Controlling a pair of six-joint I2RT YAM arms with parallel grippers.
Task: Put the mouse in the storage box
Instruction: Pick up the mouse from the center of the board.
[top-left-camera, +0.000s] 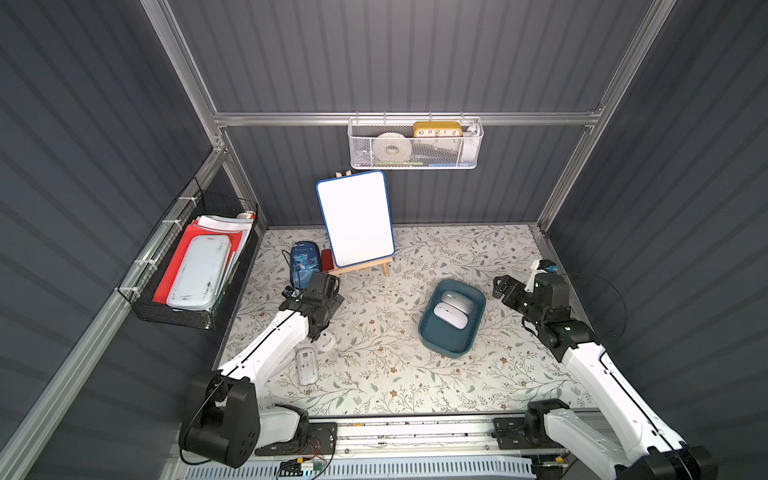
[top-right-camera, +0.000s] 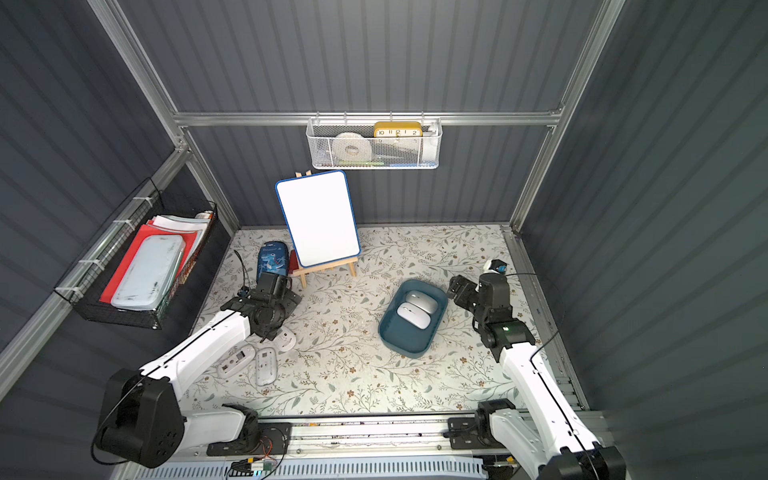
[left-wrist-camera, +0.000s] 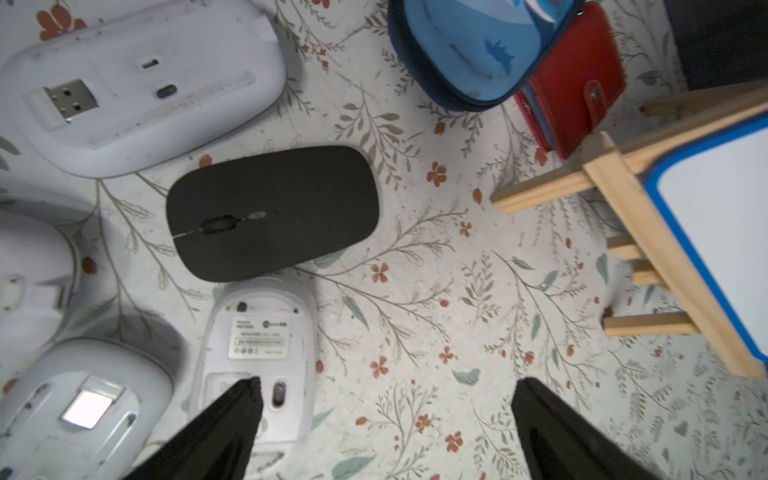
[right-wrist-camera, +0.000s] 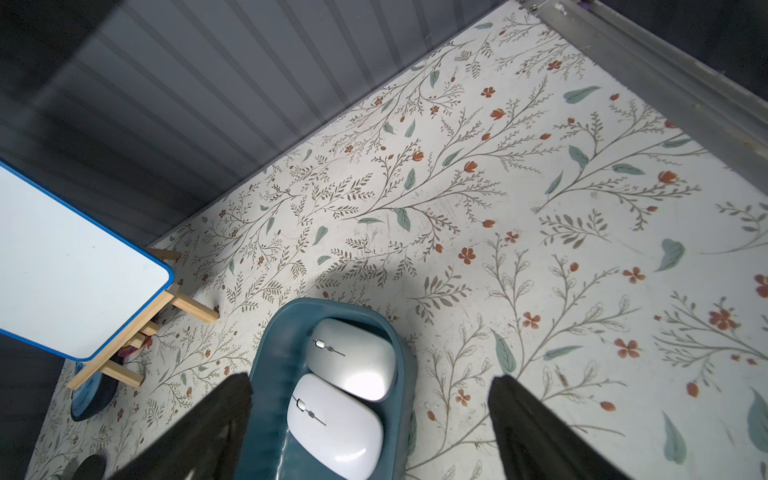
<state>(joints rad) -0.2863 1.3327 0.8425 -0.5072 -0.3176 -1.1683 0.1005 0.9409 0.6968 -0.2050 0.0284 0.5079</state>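
The dark teal storage box (top-left-camera: 444, 344) (top-right-camera: 409, 341) lies right of centre on the floral mat, and two pale mice (top-left-camera: 451, 314) (right-wrist-camera: 336, 419) rest side by side inside it. Several more mice lie at the left. One is black and upright (left-wrist-camera: 272, 212); the white ones are upside down (left-wrist-camera: 255, 353) (top-left-camera: 306, 365) (top-right-camera: 266, 365). My left gripper (left-wrist-camera: 384, 386) hangs open over this group. One of its fingers (left-wrist-camera: 232, 415) overlaps a white mouse and part of that mouse shows between the jaws. My right gripper (right-wrist-camera: 372, 379) (top-left-camera: 505, 289) is open beside the box's far right end, holding nothing.
A whiteboard on a wooden easel (top-left-camera: 355, 218) stands at the back, with a blue pencil case (top-left-camera: 303, 262) and a red wallet (left-wrist-camera: 577, 79) close to the left arm. A white mesh basket (top-left-camera: 415, 143) hangs on the back wall. A black wire basket (top-left-camera: 195, 266) hangs on the left wall.
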